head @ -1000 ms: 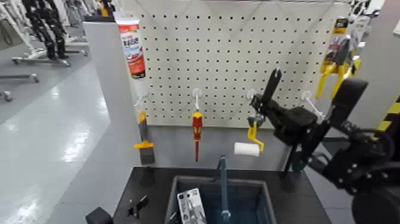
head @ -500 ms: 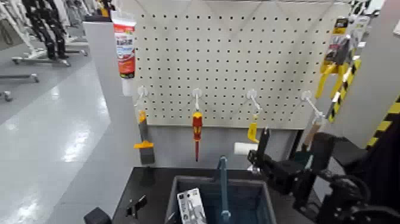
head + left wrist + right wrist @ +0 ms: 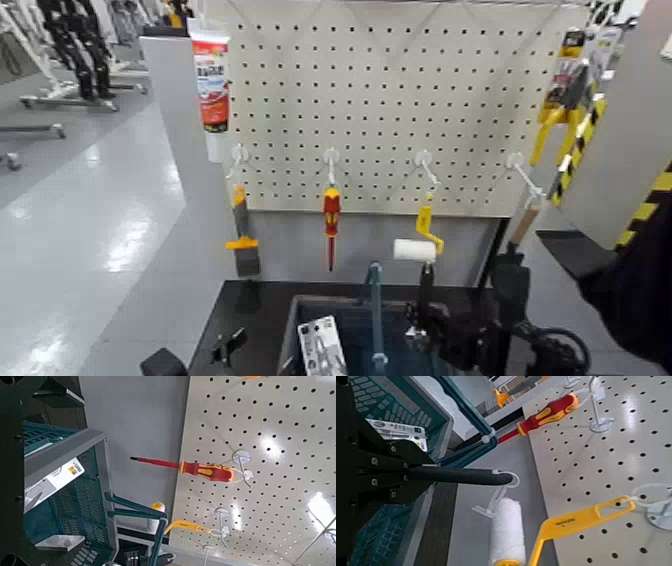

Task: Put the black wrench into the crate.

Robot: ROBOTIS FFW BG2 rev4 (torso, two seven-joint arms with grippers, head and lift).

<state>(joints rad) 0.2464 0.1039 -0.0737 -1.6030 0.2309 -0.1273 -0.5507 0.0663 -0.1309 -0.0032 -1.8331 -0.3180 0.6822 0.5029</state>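
**Lowered toward the crate****: black wrench**

Right hand, clenched on the wrench, has moved down and nearer, to the crate's right side; release probably comes next. Left hand idle, near left.

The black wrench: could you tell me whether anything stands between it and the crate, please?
Nothing visible seems to block the black wrench from the crate; its blue bar handle crosses the middle, beside the right gripper.

The ribbed blue-grey crate stands upright on the black table.
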